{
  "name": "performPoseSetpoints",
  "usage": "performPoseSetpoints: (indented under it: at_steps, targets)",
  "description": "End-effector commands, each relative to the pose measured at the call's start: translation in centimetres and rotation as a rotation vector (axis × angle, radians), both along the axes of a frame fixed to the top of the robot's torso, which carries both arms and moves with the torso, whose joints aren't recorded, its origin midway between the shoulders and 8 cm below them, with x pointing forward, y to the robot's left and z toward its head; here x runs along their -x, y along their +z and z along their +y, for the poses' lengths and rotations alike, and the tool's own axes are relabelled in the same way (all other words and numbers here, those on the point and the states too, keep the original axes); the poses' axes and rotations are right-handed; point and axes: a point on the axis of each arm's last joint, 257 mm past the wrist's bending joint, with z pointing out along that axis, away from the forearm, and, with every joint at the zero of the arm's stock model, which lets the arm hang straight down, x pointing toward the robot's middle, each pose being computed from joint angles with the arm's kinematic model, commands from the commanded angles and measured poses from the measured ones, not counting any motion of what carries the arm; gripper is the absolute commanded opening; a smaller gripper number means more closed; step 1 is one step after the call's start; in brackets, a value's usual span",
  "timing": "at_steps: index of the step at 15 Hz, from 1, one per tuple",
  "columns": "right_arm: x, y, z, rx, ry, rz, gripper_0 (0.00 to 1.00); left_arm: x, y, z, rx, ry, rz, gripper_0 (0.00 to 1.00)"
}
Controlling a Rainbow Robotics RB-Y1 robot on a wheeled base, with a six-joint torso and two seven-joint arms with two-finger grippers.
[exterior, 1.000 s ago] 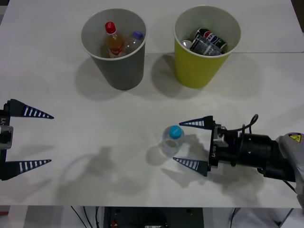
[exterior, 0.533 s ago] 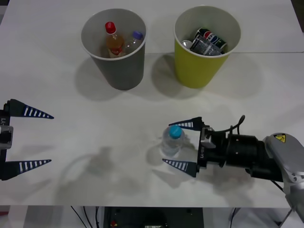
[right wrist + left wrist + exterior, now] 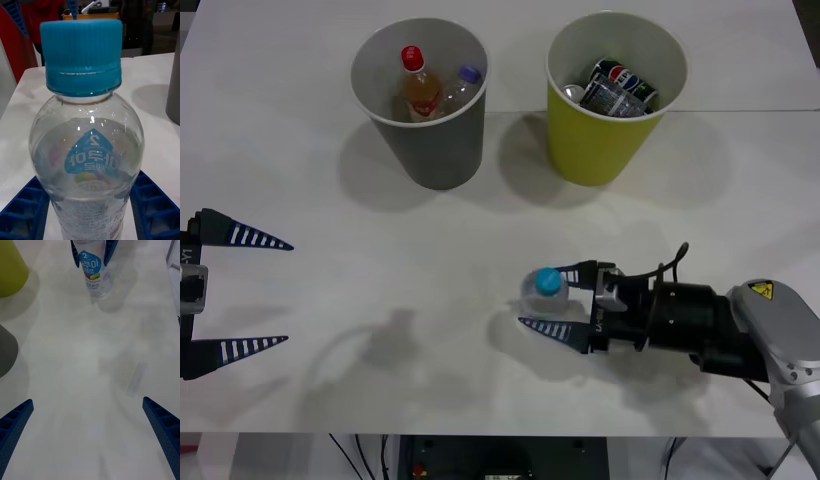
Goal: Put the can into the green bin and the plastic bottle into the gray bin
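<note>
Closing in since the last look, the right gripper [image 3: 552,297] has slid further toward 9 o'clock and its jaws have narrowed onto the plastic bottle [image 3: 541,292], which stands upright on the white surface [image 3: 380,250] at about 5 o'clock from centre. One blue finger [image 3: 555,332] sits on the near side of the bottle, the other on its far side, both pressed against its body. Count it up: two bins and three bottles. The gray bin [image 3: 430,140] at 11 o'clock holds a red-capped bottle [image 3: 418,85] and a purple-capped bottle [image 3: 462,88]; the green bin [image 3: 605,135] at 1 o'clock holds several cans [image 3: 617,88].

From the right wrist, the bottle [image 3: 88,150] looms close, light-blue cap [image 3: 81,56] on top, ribbed blue fingers [image 3: 22,210] hugging both sides of it. The left wrist view adds the label: a blue band [image 3: 91,263] on the bottle, pinched between the other arm's fingers [image 3: 111,249].

Over at 9 o'clock, the left gripper [image 3: 238,292] is parked at the surface's edge, jaws spread wide and holding nothing.
</note>
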Motion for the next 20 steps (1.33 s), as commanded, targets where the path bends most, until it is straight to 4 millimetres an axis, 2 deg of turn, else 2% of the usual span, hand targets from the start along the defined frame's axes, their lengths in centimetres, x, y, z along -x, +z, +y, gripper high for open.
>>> performPoseSetpoints:
  at_steps: [1, 5, 10, 20]
  targets:
    - [0.0, 0.0, 0.0, -0.001, -0.001, 0.0, 0.0, 0.0, 0.0, 0.0, 0.0, 0.0, 0.0, 1.0]
    - [0.0, 0.3, 0.0, -0.001, 0.007, 0.006, 0.0, 0.0, 0.0, 0.0, 0.0, 0.0, 0.0, 1.0]
    - [0.7, 2.6, -1.2, 0.069, -0.006, 0.085, 0.0, 0.0, 0.0, 0.0, 0.0, 0.0, 0.0, 1.0]
    - [2.3, 7.7, -3.1, 0.148, -0.222, 0.361, 0.0, 0.0, 0.0, 0.0, 0.0, 0.0, 0.0, 1.0]
